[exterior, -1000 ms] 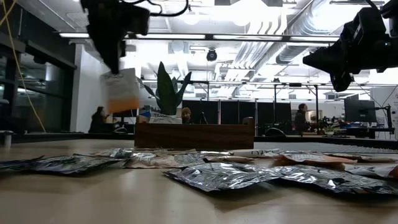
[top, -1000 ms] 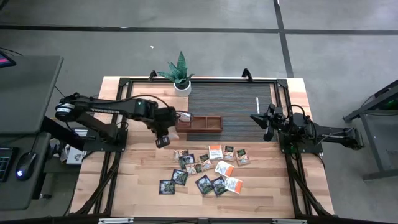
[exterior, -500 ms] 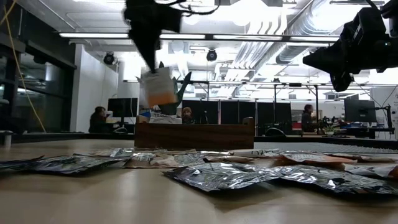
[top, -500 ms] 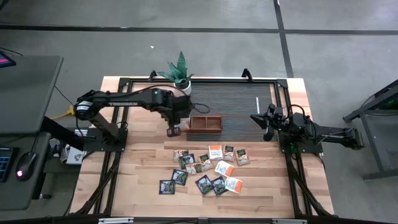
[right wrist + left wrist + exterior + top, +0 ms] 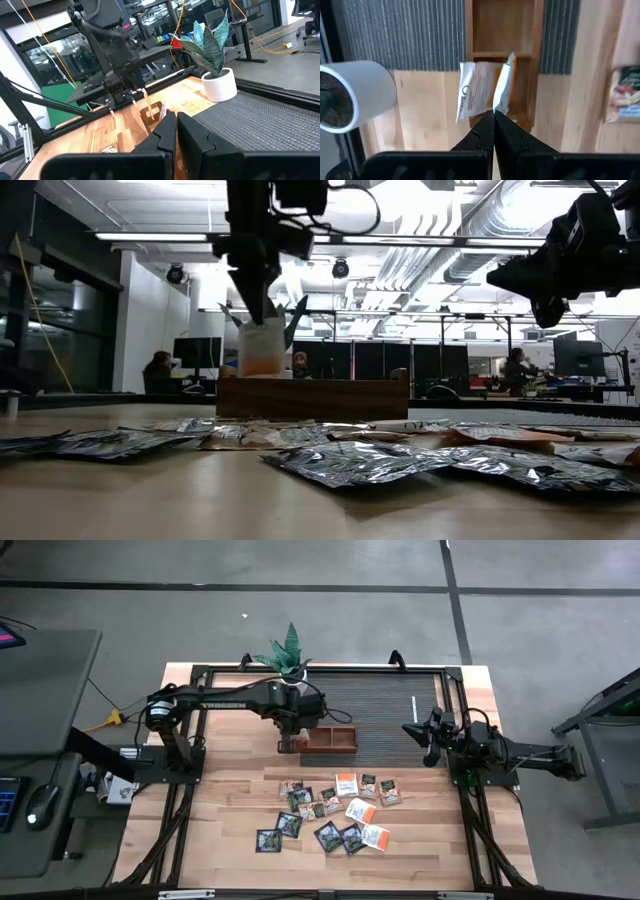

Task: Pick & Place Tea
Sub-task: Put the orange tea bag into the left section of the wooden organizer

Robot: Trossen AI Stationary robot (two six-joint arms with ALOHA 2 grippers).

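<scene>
Left wrist view: left pincer (image 5: 493, 116) grips sachet (image 5: 482, 90) over tray (image 5: 502, 30).

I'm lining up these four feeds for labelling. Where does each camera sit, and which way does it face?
High view: overhead, straight down; both arms, the wooden tray and loose sachets.
Low view: at tabletop height, level across foil sachets to the tray; the left gripper comes down from above.
Left wrist view: on the left arm, facing the tray; its fingers pinch a white-and-orange sachet.
Right wrist view: on the right arm, the right gripper facing across the table at the left arm and the plant.
All four show the tray.
</scene>
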